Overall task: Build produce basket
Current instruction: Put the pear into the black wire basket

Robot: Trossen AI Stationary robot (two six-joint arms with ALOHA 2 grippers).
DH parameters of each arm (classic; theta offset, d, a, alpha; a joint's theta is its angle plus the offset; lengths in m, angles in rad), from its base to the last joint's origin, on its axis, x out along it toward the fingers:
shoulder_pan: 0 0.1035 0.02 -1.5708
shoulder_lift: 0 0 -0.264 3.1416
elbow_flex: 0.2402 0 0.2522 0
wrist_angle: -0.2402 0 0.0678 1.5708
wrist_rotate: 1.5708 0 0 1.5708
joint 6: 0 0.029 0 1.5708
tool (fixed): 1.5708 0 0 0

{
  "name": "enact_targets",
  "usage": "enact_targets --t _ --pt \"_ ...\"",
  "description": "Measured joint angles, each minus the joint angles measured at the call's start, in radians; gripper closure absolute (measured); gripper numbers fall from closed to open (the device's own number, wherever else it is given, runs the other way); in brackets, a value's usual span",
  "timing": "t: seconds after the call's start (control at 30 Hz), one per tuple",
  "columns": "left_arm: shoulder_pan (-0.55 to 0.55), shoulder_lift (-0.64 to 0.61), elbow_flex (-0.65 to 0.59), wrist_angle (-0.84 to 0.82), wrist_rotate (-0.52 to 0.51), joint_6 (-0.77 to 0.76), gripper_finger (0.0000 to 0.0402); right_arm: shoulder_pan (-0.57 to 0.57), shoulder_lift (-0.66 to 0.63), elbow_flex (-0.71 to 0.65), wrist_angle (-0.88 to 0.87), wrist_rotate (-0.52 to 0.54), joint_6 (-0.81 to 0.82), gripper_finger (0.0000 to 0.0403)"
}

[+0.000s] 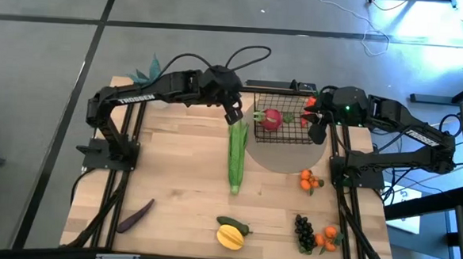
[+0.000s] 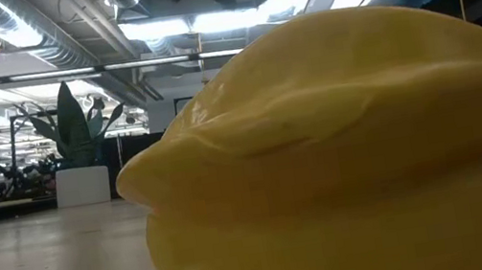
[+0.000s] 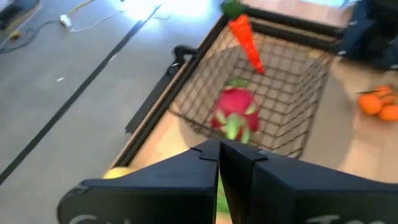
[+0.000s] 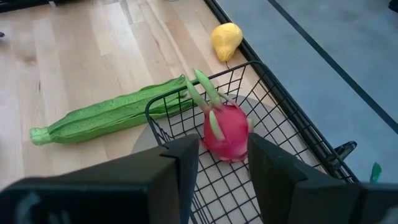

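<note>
Left gripper (image 1: 234, 114) (shut) high above corn (image 1: 236, 157), beside basket (image 1: 283, 126)

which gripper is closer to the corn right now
Left. The left gripper sits high above the far end of the corn. The right gripper is over the far side of the basket, with the dragon fruit between.

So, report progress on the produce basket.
Done: dragon fruit and carrot lie in the basket. In hand: left gripper high above the corn's end; right gripper over the basket, jaws open. Left: corn, oranges, grapes, eggplant, yellow fruit, all on the table.
</note>
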Motion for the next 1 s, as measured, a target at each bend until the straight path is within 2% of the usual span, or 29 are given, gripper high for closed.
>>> enact_targets --t 0.13,0.4,0.53,0.6,0.7,0.8,1.0 --pt "0.019 0.0 0.0 -0.064 0.0 0.021 0.0383 0.0 0.0 0.0 0.0 0.0 0.0 0.0277" --pt "0.05 -0.001 0.0 -0.162 0.003 0.132 0.0322 0.0 0.013 0.0 0.002 -0.032 -0.006 0.0277" --pt "0.074 -0.001 -0.027 -0.155 0.002 0.183 0.0315 -0.002 0.046 0.0 0.041 -0.034 -0.027 0.0277" --pt "0.1 -0.001 -0.043 -0.155 0.033 0.183 0.0316 -0.015 0.071 0.0 0.068 -0.034 -0.026 0.0277" --pt "0.149 -0.002 -0.079 -0.154 0.15 0.16 0.0319 -0.045 0.114 0.0 0.108 -0.029 -0.034 0.0277" --pt "0.193 -0.001 -0.105 -0.151 0.246 0.116 0.0317 -0.092 0.165 0.0 0.135 0.019 -0.03 0.0277" --pt "0.236 -0.001 -0.116 -0.135 0.265 0.125 0.032 -0.177 0.251 -0.001 0.169 0.026 -0.08 0.0277"
